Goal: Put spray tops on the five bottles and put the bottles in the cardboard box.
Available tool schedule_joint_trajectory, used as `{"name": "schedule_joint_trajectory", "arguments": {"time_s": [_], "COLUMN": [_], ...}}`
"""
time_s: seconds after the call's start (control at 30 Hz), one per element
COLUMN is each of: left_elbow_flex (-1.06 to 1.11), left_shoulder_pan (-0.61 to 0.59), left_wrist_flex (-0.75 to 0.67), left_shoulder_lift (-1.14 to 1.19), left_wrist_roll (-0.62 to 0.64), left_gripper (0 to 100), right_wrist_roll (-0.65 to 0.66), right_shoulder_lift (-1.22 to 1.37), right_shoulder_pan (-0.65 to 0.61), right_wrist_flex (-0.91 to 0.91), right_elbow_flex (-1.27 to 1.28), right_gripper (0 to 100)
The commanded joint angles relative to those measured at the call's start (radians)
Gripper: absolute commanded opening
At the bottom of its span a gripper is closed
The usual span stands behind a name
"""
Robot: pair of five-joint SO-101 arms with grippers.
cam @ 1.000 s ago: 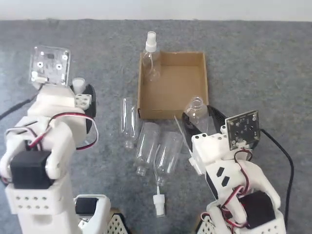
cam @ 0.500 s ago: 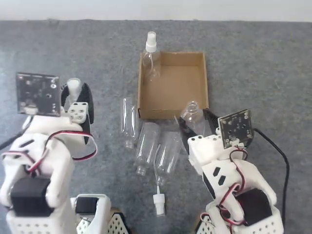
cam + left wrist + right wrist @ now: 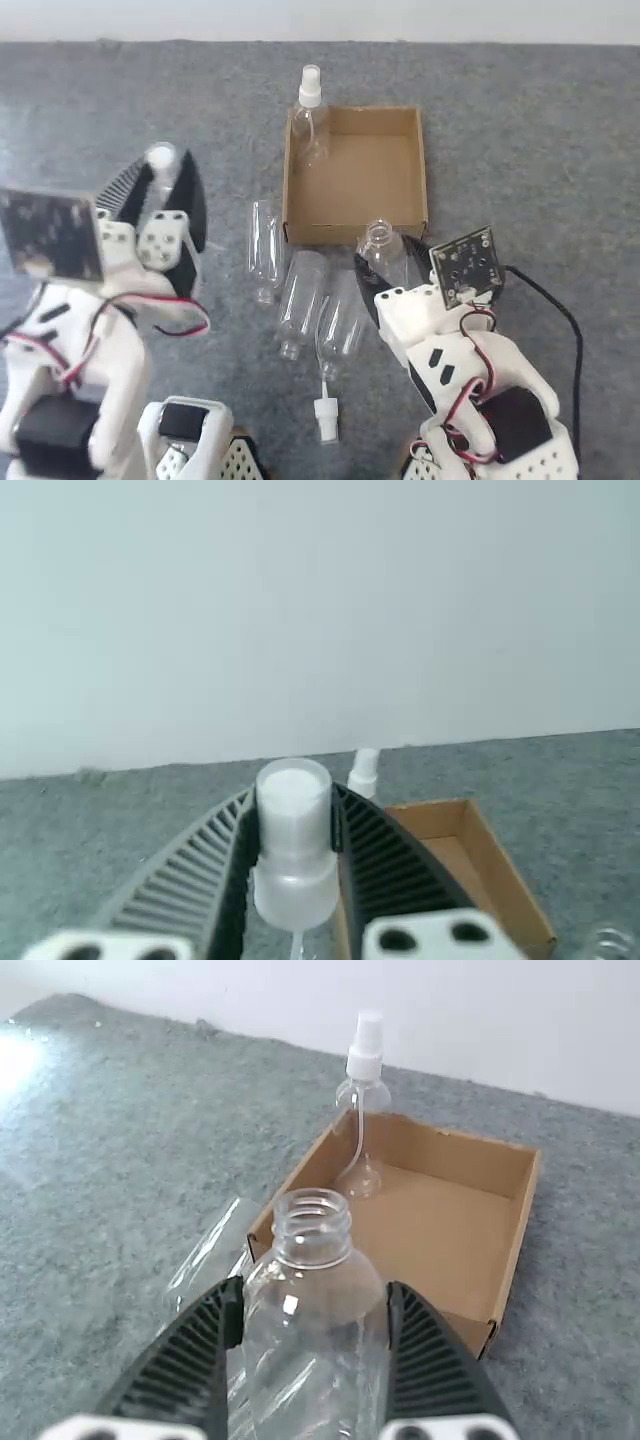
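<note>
Jaws clamped, left gripper [image 3: 293, 802] on a spray top [image 3: 292, 855], right gripper [image 3: 313, 1300] on an open-necked bottle [image 3: 312, 1345]; capping next probably needs top-over-neck alignment.

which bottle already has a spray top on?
The upright bottle in the far corner of the cardboard box; the three lying bottles and the held bottle in the right gripper are uncapped.

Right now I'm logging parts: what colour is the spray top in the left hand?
White plastic spray top; clearest in left wrist view.
</note>
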Motion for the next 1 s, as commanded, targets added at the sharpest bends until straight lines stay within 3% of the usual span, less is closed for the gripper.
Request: {"name": "schedule_joint_trajectory", "arguments": {"time_s": [0.0,0.5,0.7,0.97], "left_elbow_flex": [-0.007,-0.007,-0.007,-0.005], "left_shoulder_pan": [0.095,0.249,0.328,0.404], "left_wrist_flex": [-0.075,-0.206,-0.219,-0.216], "left_shoulder_lift": [-0.035,-0.04,-0.04,-0.04], "left_wrist_roll": [0.009,0.005,0.008,0.009], "left_gripper": [1,1,1,1], "right_wrist_roll": [0.012,0.018,0.158,0.184], "right_shoulder_lift": [-0.001,-0.001,-0.001,-0.001], "right_shoulder_pan": [-0.008,-0.007,-0.007,-0.008], "right_wrist_flex": [-0.036,-0.056,-0.054,-0.081], "right_elbow_flex": [0.017,0.032,0.032,0.054], "right_gripper": [5.1,5.1,1.7,1.2]}}
